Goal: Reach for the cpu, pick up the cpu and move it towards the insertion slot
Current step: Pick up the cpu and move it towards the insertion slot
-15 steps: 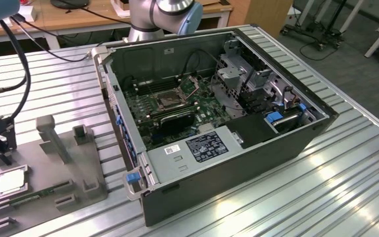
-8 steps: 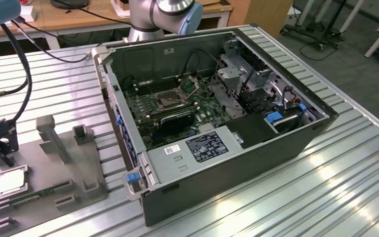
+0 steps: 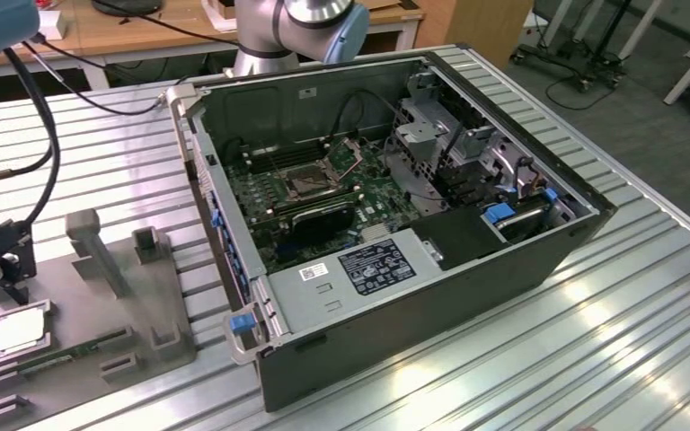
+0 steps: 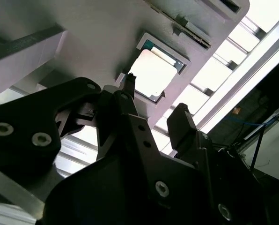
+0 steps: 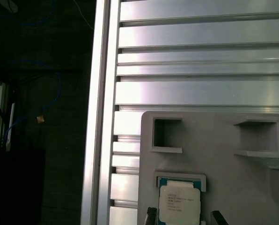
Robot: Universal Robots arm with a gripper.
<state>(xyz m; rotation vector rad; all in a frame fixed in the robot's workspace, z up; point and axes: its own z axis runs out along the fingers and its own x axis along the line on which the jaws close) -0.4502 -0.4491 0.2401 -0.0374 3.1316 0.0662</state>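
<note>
Ribbed aluminium table point(image 3: 632, 341) carries everything. It has a wide bare stretch at the exterior view's right and near side. In the first wrist view the table edge runs close beside the tray. Open computer case point(image 3: 465, 305) sits mid-table, side panel off, walls standing all round the motherboard point(image 3: 255, 202). A drive cage point(image 3: 435, 135) crowds the part toward the exterior view's right. Grey plastic tray point(image 3: 93, 305) lies near, at the exterior view's left, just beside the case, with an upright post point(image 3: 87, 238) at its far end. The tray holds a green memory stick point(image 3: 67, 353) in a long groove and the cpu point(image 3: 19, 328) flat in a square recess, silvery top up. Gripper point(image 4: 153, 101) hangs over that recess, fingers point(image 4: 179, 117) spread wider than the chip, nothing in them. They do not touch the chip. Insertion slot point(image 3: 303, 184) is on the board inside the case, dark centre in a metal frame, well apart from the cpu.
</note>
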